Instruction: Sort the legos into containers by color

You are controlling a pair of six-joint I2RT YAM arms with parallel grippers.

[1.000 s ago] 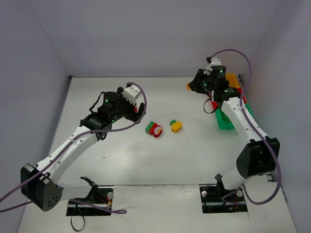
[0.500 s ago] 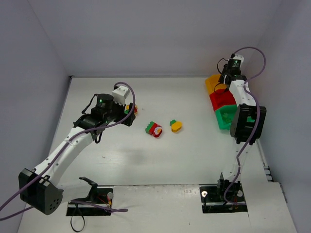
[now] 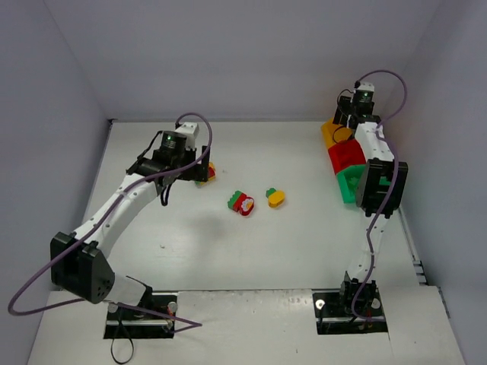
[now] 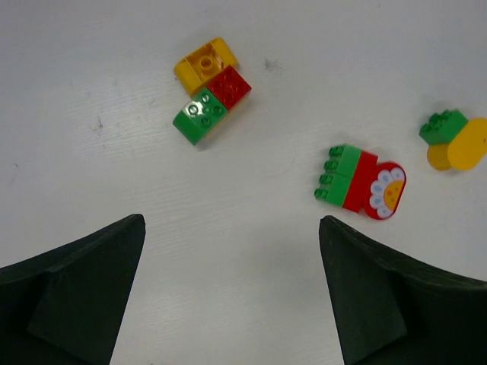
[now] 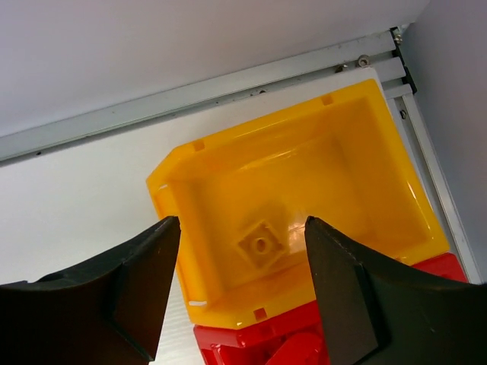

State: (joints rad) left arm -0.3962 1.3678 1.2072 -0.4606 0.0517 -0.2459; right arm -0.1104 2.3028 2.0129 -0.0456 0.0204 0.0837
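Three clumps of legos lie on the white table. A yellow, red and green one [image 4: 211,91] [image 3: 207,172] sits just ahead of my left gripper [image 4: 231,222] [image 3: 196,169], which hovers open and holds nothing. Further right lie a green-red clump with a flower face [image 4: 361,182] [image 3: 243,203] and a green and yellow pair [image 4: 456,141] [image 3: 275,197]. My right gripper [image 5: 242,224] [image 3: 348,122] hangs open over the yellow container [image 5: 183,190] [image 3: 332,133]; a yellow brick [image 5: 260,245] rests on its floor. The red container [image 3: 346,154] and green container [image 3: 351,184] follow in a row.
The containers stand against the right wall, near the back corner. A metal rail [image 5: 228,84] runs along the table's far edge behind the yellow one. Something red [image 5: 293,353] shows inside the red container [image 5: 228,342].
My right arm swung back and right to the yellow container and its jaws opened. My left arm moved down and slightly left, just short of the yellow-red-green clump.
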